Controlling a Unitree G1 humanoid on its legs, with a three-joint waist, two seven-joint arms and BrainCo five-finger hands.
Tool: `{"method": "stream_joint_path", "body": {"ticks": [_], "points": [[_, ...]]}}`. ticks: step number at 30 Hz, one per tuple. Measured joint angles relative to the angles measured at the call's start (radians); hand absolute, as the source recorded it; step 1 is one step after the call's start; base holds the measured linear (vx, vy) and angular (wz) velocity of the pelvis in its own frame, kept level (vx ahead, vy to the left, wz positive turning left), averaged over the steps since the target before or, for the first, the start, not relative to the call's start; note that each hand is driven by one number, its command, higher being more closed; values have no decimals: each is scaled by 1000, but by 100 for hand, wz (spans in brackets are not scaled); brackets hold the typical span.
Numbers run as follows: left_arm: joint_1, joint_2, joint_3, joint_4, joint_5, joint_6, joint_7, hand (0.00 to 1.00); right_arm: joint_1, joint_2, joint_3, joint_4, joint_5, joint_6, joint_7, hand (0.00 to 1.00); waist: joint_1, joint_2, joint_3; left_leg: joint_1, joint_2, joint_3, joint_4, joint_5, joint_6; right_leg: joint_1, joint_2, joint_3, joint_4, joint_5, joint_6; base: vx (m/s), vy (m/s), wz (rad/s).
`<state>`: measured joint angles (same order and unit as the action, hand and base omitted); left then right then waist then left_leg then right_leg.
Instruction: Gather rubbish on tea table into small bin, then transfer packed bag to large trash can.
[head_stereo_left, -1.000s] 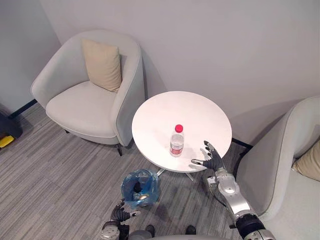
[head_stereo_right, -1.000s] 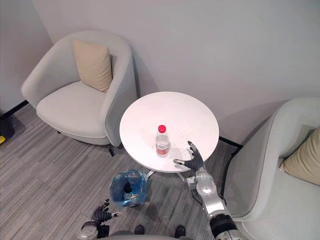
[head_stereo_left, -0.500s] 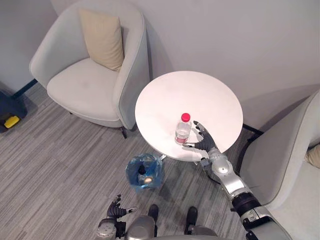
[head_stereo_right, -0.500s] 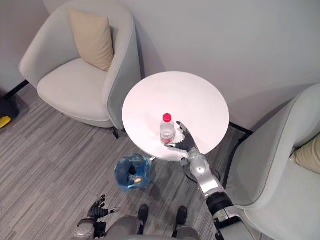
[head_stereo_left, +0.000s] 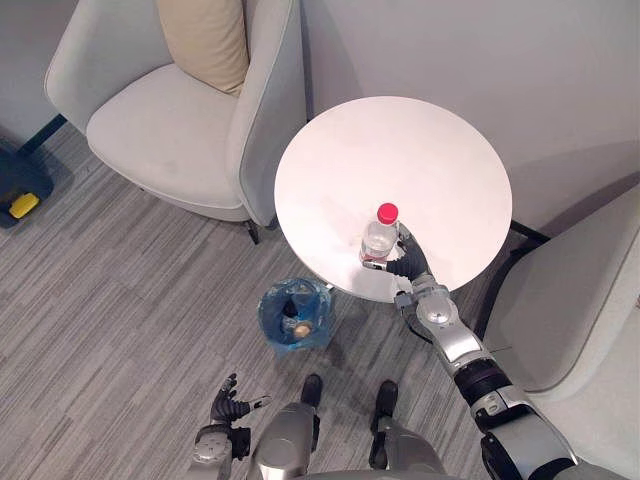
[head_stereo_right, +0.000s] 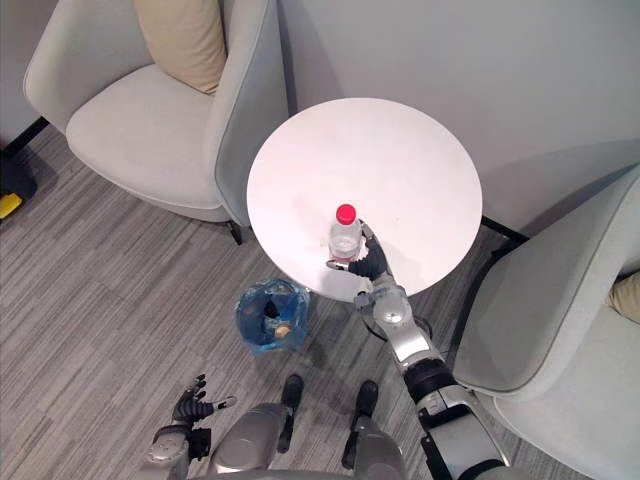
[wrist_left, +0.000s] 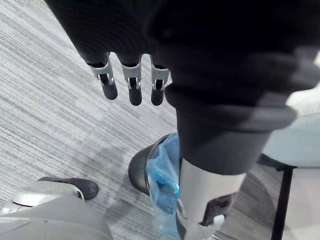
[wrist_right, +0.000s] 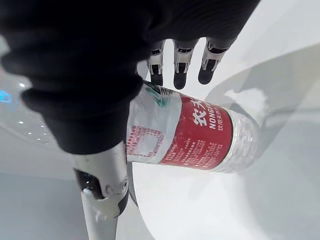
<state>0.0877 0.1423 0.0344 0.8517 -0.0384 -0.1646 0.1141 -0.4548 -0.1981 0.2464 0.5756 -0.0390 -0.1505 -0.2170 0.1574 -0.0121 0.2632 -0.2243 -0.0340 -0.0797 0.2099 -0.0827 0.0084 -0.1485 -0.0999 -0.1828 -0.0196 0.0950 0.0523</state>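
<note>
The clear plastic bottle (head_stereo_left: 380, 238) — red cap, glossy red label — stands upright near the front edge of the smooth round tea table (head_stereo_left: 400, 140). The right hand (head_stereo_left: 411, 264) brackets it sideways, fingers straight, thumb opposite, apparently not yet squeezing. The blue-bagged small bin (head_stereo_left: 296, 316) waits below; the left hand (head_stereo_left: 230, 409) hangs spread.

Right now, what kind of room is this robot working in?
Probably a lounge or waiting corner: a pale armchair with a beige cushion, a second armchair, and a small round white tea table standing between them.
</note>
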Motion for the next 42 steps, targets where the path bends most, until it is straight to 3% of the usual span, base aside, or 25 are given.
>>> {"method": "stream_joint_path", "body": {"ticks": [4, 5, 13, 23, 32, 39, 42], "points": [[-1, -2, 1, -6, -1, 0, 0, 0, -28, 1, 0, 3, 11, 0, -2, 0, 14, 6, 20, -18, 1, 1, 9, 0, 0, -15, 0, 1, 1, 6, 0, -26, 3, 0], [-1, -2, 1, -11, -9, 0, 0, 0, -42, 1, -1, 12, 11, 0, -3, 100, 18, 8, 29, -21, 0, 0, 11, 0, 0, -16, 1, 0, 1, 7, 1, -38, 7, 2], [0, -2, 1, -27, -14, -10, 1, 0, -167, 6, 0, 80, 34, 5, -25, 100, 26, 9, 52, -44, 0, -1, 23, 0, 0, -33, -1, -2, 2, 11, -1, -9, 2, 1], [10, -2, 1, -29, -34, -17, 1, 0, -216, -1, 0, 40, 49, 6, -41, 100, 27, 9, 52, -42, 5, 6, 61, -27, 12, -13, -1, 5, -3, 11, -1, -3, 5, -1], [21, -2, 1, -25, -29, -17, -2, 0, 61, -3, -2, -368, 38, -39, -13, 100, 11, 0, 36, 20, 9, 40, 51, -48, 18, 37, 1, 41, -22, 12, 1, 22, 10, -11], [22, -2, -2, -11, -26, -15, -3, 0, 273, 17, 0, -489, 16, -44, 28, 100, -36, -16, -28, 59, 0, 46, 32, -47, 17, 78, 1, 49, -54, 22, 11, 3, -4, -2], [19, -2, -6, 20, -26, -16, -3, 0, 339, 16, -1, -534, -10, -60, 36, 100, -38, -17, -61, 66, 0, 47, 19, -41, 13, 78, 1, 52, -55, 23, 11, -18, -9, -3]]}}
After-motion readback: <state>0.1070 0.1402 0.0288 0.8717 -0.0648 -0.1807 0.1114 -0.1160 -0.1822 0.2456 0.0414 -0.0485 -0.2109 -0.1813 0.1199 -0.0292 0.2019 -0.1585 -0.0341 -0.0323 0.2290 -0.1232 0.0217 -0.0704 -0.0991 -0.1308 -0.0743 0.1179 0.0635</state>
